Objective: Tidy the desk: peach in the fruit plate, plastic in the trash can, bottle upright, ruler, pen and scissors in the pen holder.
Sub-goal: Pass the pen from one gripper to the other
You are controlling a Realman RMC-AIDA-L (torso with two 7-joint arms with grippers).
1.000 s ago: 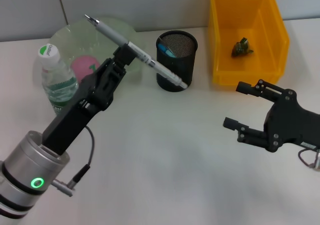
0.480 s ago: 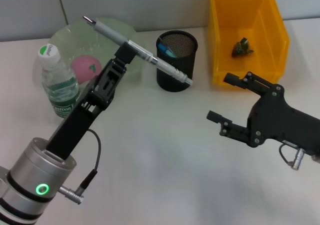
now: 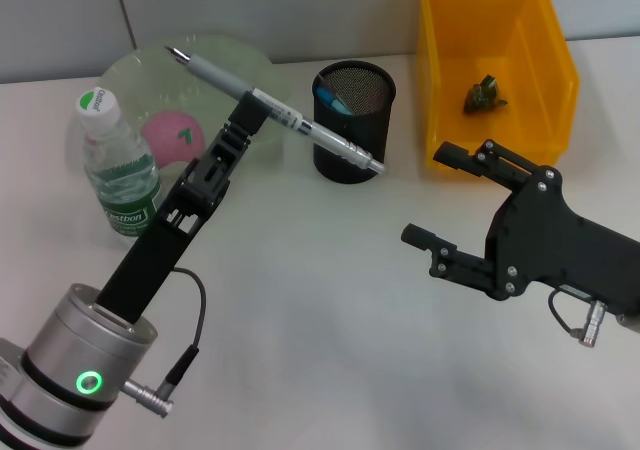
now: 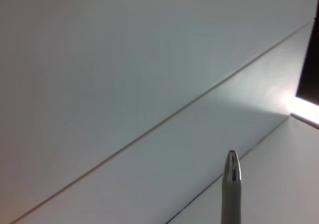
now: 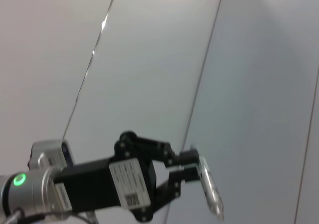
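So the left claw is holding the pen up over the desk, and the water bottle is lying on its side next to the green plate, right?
Not quite. The water bottle is standing upright with its cap on top, beside the green plate, as the head view shows. The rest holds: the left claw grips the pen in the air above the desk.

A white table [image 3: 330, 300] fills most of the head view. Behind the table stands a pale grey wall [image 3: 300, 10] made of panels, with a thin dark vertical seam. Soft light falls evenly on the table.
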